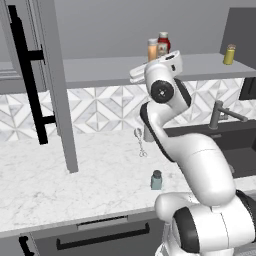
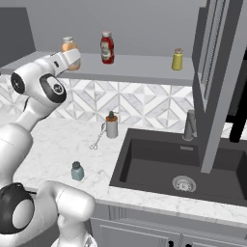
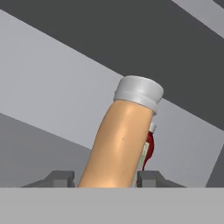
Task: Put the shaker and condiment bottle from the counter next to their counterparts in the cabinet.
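Gripper (image 3: 105,178) clamped the orange squeeze bottle (image 3: 120,140) at the grey cabinet shelf (image 1: 100,70), red ketchup bottle (image 2: 107,48) just beyond. Small teal-blue shaker (image 1: 156,180) remained far below on the marble counter (image 1: 60,180).

The arm rises from the base, bends at the elbow and reaches up and forward, its hand (image 3: 105,177) level with the shelf, fingers (image 3: 59,178) clamped around the bottle (image 3: 120,140).

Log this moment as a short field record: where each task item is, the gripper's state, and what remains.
condiment bottle: orange, between the gripper fingers, at the cabinet shelf beside the ketchup bottle
gripper: closed on the condiment bottle
shaker: teal, upright on the counter
yellow-green shaker: on the shelf, right of the ketchup bottle
cabinet door: open
remaining: release the bottle, then fetch the teal shaker
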You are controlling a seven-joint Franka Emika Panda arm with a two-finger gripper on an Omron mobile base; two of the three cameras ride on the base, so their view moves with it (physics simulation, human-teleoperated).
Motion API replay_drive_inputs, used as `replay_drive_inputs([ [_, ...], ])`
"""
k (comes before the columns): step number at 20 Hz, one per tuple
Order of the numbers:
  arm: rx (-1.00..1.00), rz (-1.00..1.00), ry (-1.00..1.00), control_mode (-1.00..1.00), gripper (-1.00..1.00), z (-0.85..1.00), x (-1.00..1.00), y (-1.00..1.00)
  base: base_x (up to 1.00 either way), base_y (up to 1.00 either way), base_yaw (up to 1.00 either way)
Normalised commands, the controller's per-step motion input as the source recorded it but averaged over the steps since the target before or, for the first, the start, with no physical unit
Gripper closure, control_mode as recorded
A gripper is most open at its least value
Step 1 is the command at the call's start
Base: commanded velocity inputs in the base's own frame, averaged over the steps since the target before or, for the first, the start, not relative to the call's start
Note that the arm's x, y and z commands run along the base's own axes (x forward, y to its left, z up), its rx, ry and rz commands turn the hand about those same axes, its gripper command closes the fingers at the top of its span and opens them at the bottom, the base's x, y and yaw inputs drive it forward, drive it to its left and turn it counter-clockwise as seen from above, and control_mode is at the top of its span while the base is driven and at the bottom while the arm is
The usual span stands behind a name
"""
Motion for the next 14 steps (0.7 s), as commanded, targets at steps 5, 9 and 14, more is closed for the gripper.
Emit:
replay_drive_inputs([
  [5,0.0,0.0,0.0,-1.0,1.0,-0.1,0.37,-0.06,0.0,0.0,0.0],
  [9,0.0,0.0,-0.01,-1.0,1.0,-0.08,0.37,-0.1,0.0,0.0,0.0],
  [14,0.0,0.0,-0.05,-1.0,1.0,-0.19,0.23,-0.09,0.0,0.0,0.0],
])
